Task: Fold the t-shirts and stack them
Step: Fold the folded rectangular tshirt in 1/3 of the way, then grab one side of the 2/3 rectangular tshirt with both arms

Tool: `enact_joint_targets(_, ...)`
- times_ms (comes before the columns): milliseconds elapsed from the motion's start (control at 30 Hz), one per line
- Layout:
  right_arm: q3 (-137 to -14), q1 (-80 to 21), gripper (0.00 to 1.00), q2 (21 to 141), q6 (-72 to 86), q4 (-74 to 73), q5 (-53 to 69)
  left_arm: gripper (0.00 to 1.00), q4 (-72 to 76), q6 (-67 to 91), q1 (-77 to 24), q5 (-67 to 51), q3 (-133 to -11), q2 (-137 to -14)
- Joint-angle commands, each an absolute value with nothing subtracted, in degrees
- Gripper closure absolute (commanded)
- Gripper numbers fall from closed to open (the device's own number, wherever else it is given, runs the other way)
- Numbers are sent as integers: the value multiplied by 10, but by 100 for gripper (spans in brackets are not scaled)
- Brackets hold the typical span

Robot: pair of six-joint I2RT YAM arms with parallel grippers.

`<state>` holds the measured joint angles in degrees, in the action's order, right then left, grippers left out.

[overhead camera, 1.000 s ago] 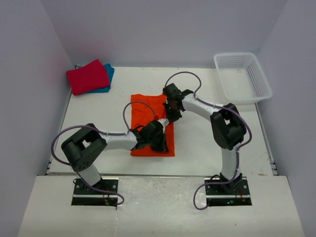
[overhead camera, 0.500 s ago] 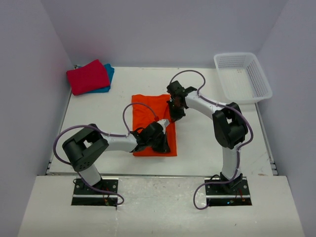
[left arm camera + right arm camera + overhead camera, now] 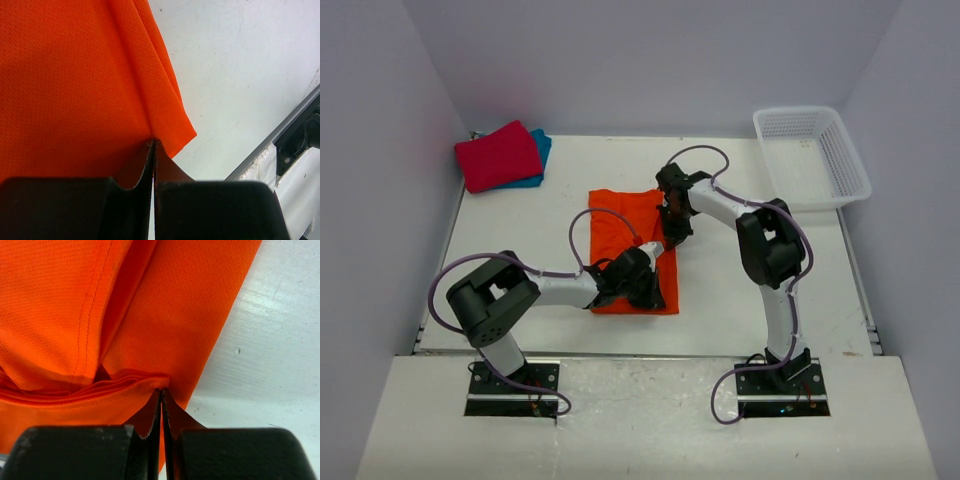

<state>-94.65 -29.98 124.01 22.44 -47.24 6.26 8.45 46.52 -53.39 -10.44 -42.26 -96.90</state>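
Left gripper: jaws pressed together on a thin edge of the orange t-shirt; it sits low over the table; the shirt's near right corner lies just ahead and right of the tips in the wrist view

Right gripper: jaws likewise closed on the same shirt; gathered layers of cloth run into the tips from the left; bare table shows to its right

Orange t-shirt: lies on the table, mostly to the left of both grippers as seen from above; it is pinched along its right edge, the left gripper at the near end and the right gripper about halfway along; a stitched hem runs away from the right gripper's tips

Red t-shirt: folded; far off to the left of both grippers, well apart, in the table's far left corner; it lies on the teal t-shirt

Teal t-shirt: under the red one; only its right and near edges show

Basket: white lattice; beyond and to the right of the right gripper, well apart
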Motion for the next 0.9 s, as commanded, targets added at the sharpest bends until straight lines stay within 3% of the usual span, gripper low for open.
enact_joint_targets(0, -961, -294, 100, 1247, 223, -462, 46, 100, 47, 461, -543, -111, -418, -971)
enact_joint_targets(267, -952, -294, 100, 1228, 220, -459, 40, 100, 36, 461, -543, -100, -424, -956)
enact_joint_targets(300, -946, -294, 90, 1220, 216, -449, 43, 100, 33, 461, -543, -98, -425, -955)
enact_joint_targets(367, -933, -294, 82, 1196, 207, -428, 46, 100, 25, 458, -543, -88, -429, -947)
enact_joint_targets(667, -1012, -295, 68, 1113, 193, -482, 7, 100, -50, 444, -543, -54, -489, -922)
enact_joint_targets(867, -960, -296, 60, 987, 211, -491, -29, 100, -105, 433, -546, -33, -561, -885)
